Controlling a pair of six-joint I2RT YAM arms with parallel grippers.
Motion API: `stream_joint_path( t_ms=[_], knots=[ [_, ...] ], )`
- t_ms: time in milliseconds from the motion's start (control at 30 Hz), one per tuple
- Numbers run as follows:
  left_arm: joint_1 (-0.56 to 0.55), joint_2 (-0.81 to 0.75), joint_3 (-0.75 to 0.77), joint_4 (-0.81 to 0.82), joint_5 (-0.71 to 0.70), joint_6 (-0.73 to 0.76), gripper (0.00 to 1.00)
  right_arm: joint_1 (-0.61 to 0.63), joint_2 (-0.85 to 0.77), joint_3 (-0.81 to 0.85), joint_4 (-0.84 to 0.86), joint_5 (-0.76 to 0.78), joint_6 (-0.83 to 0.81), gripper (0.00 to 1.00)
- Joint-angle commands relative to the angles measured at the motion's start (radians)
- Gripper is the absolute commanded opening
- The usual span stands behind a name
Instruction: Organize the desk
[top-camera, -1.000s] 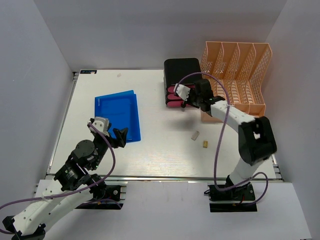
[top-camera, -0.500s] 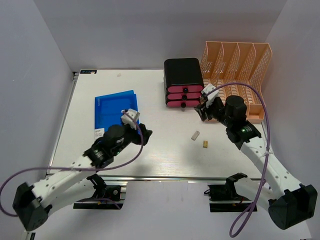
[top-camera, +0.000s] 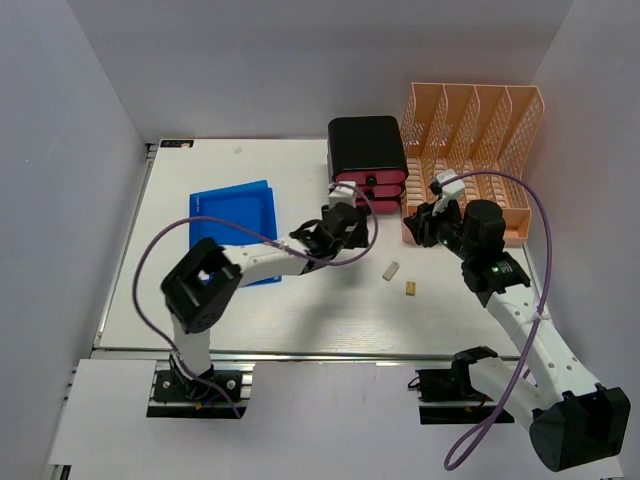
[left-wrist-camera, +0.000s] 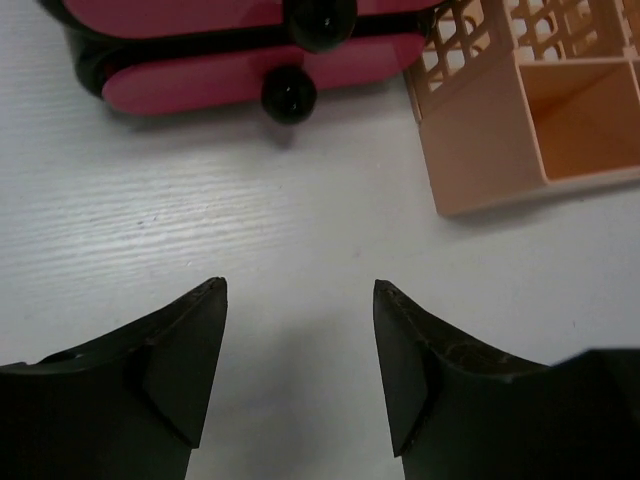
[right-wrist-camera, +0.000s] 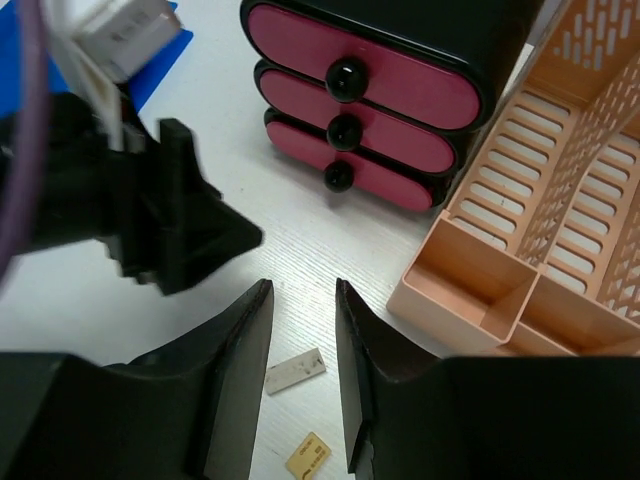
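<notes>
The desk (top-camera: 200, 310) is a wide white tabletop. My left gripper (top-camera: 358, 232) reaches to its centre, just in front of the black drawer unit with pink drawers (top-camera: 368, 165). In the left wrist view the left gripper (left-wrist-camera: 300, 290) is open over bare desk, with nothing between its fingers. My right gripper (top-camera: 420, 225) hovers by the front corner of the peach file rack (top-camera: 470, 150). From the right wrist, the right gripper (right-wrist-camera: 300, 290) is open with a narrow gap, empty. A small grey-white eraser (right-wrist-camera: 295, 370) lies on the desk below it.
Blue folders (top-camera: 235, 230) lie flat on the left half. A small yellow tag (top-camera: 411, 288) lies beside the eraser (top-camera: 391, 270). Drawers (left-wrist-camera: 250, 85) and rack corner (left-wrist-camera: 520, 130) stand close ahead of the left gripper. The left gripper's body (right-wrist-camera: 170, 215) sits close to the right fingers.
The left arm swung from the near left over the blue folders to the centre by the drawers. The right gripper drew back from the drawers toward the rack and opened.
</notes>
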Motion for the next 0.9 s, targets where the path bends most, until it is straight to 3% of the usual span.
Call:
stream_joint_path(
  t_ms=[0, 367, 867],
  knots=[
    [-0.021, 0.086, 0.131, -0.045, -0.139, -0.036, 0.7, -0.022, -0.021, 0.001, 0.006, 0.029, 0.045, 0.38],
    [-0.051, 0.302, 0.194, 0.266, -0.297, 0.096, 0.68, -0.037, -0.069, 0.0, 0.011, 0.037, 0.057, 0.38],
    [-0.02, 0.523, 0.458, 0.226, -0.326, 0.085, 0.71, -0.034, -0.085, -0.005, 0.014, 0.041, 0.054, 0.38]
  ],
)
